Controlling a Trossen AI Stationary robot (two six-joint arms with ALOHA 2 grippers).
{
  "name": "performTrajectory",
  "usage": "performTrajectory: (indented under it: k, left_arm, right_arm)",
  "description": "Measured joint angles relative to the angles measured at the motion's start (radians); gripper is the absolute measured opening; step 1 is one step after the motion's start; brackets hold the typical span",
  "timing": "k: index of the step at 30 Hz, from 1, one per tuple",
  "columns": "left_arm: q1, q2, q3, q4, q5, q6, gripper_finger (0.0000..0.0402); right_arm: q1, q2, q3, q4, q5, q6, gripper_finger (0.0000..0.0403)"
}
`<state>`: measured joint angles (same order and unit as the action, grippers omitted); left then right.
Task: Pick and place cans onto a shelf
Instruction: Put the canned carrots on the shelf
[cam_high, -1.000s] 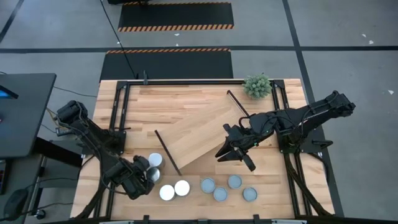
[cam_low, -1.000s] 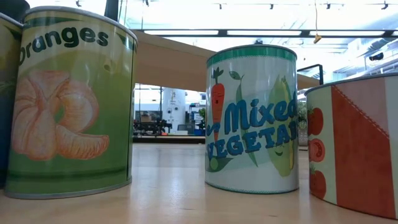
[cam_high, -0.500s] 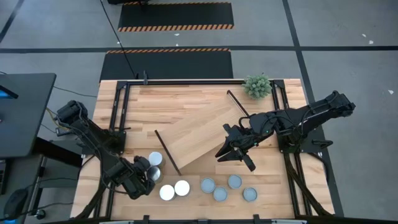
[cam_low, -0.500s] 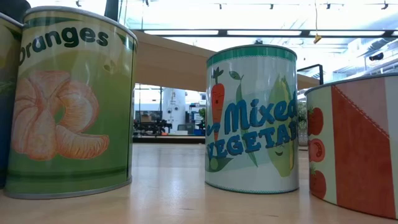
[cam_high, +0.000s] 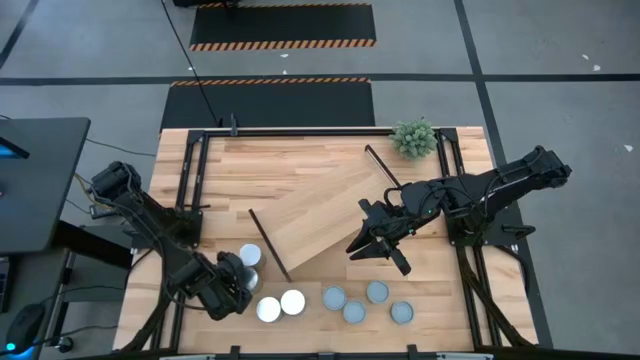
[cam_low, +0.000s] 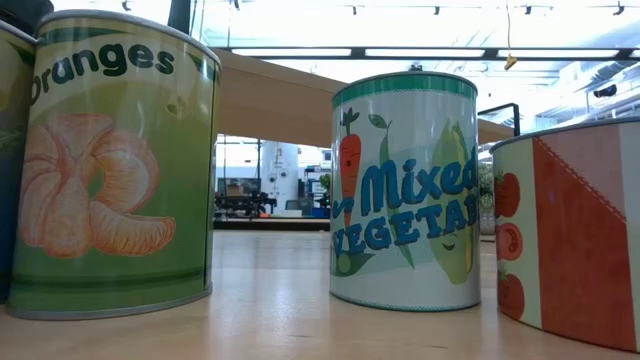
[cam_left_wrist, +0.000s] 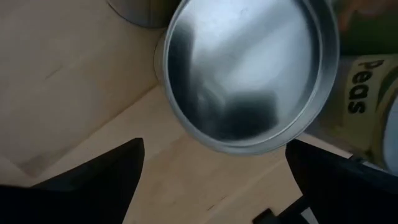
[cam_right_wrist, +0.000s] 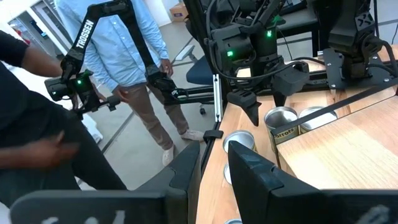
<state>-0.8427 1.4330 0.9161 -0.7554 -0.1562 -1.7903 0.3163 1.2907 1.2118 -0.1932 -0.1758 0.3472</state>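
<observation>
High view: left end effector (cam_high: 237, 291) over cans at desk (cam_high: 300, 160) front-left, fingers apart, nothing gripped.
Its body hides pt of one can (cam_high: 249, 257). Right end effector (cam_high: 378, 248) over shelf (cam_high: 325, 216) edge, fingers apart, empty. Shelf lies diagonal mid-desk. Low view: cans cut off at frame edges.

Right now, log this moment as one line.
left gripper: open above silver-topped can | right gripper: over shelf, empty | shelf: no cans yet
</observation>
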Motion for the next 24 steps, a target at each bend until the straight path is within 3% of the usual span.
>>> performTrajectory:
  k: [12, 15, 20, 24]
  left_arm:
    - [0.0, 0.0, 0.0, 0.011, -0.003, 0.003, 0.0396]
    - [0.002, 0.0, 0.0, 0.02, 0.042, 0.057, 0.0396]
    - [-0.008, -0.013, 0.0, 0.196, 0.091, 0.112, 0.0396]
    - [-0.02, -0.014, 0.002, 0.241, 0.101, 0.095, 0.0396]
  right_arm:
    - [0.0, 0.0, 0.0, 0.0, 0.0, 0.0, 0.009]
    - [0.0, 0.0, 0.0, 0.0, 0.0, 0.0, 0.009]
    - [0.0, 0.0, 0.0, 0.066, 0.06, 0.002, 0.009]
    - [-0.001, -0.001, 0.0, 0.117, 0.104, 0.223, 0.009]
